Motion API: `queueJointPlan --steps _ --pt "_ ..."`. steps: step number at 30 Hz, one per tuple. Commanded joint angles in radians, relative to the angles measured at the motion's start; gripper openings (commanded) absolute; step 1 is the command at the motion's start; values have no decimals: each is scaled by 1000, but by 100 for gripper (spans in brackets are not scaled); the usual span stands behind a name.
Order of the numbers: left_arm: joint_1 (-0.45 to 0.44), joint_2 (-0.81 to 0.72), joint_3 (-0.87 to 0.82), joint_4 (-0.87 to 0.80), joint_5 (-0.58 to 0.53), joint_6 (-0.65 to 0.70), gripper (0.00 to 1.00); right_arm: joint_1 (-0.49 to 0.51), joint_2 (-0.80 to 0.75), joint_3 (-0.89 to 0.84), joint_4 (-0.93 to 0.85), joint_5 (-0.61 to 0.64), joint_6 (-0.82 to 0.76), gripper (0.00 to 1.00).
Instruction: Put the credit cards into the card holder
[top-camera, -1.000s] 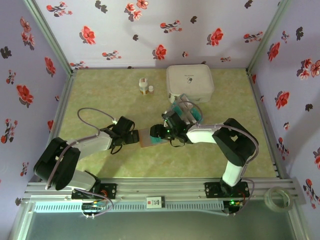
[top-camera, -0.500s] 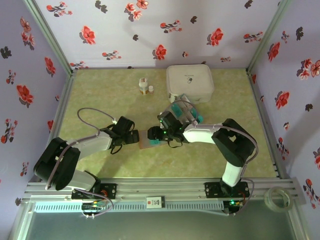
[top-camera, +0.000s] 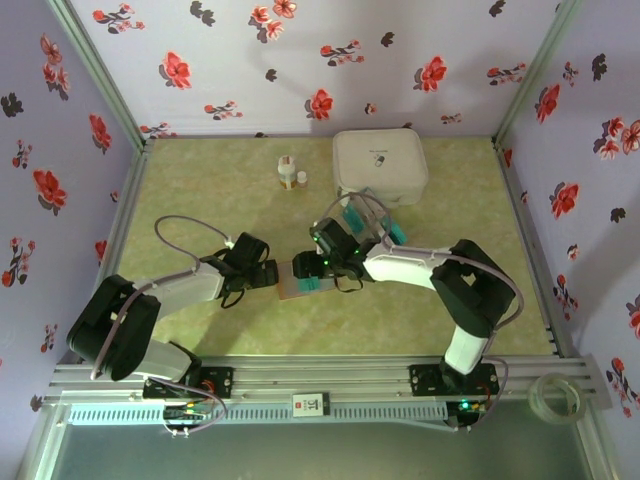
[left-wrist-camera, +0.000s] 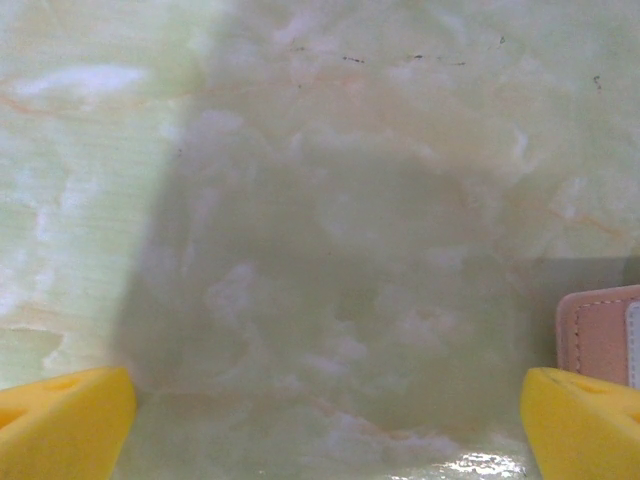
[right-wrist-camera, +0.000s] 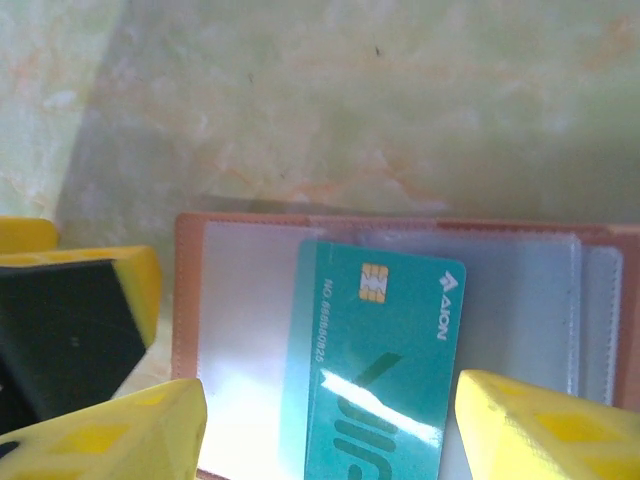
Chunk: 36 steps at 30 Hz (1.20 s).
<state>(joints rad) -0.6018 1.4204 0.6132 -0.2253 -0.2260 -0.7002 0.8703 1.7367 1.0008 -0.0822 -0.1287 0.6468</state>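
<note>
The card holder lies open on the table, tan-rimmed with clear pockets; it also shows as and as a tan edge. A teal credit card lies flat on it, its left edge under a clear pocket. My right gripper hovers over the card, open, its yellow fingers either side. My left gripper is open over bare table just left of the holder; one of its fingers shows beside the holder's left edge. More teal credit cards lie behind the right arm.
A big white square box stands at the back, with small bottles to its left. Flowered walls close in the table on three sides. A tape roll sits on the front rail at the right.
My right gripper has shifted left over the holder and its jaws have widened off the teal card. The left arm has not moved.
</note>
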Motion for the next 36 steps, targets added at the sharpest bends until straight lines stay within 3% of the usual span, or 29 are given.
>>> queueJointPlan --steps 1,5,10,15,36 --pt "12 10 4 -49 12 5 100 -12 -44 33 -66 52 -55 65" --pt "9 -2 14 -103 -11 -1 100 -39 -49 34 -103 71 -80 53" --pt "1 -12 35 -185 -83 -14 100 -48 -21 59 -176 123 -137 23" --pt "-10 13 62 -223 -118 -21 100 -47 27 92 -223 164 -184 7" --pt "-36 126 136 -209 -107 3 100 -46 155 190 -235 152 -212 3"
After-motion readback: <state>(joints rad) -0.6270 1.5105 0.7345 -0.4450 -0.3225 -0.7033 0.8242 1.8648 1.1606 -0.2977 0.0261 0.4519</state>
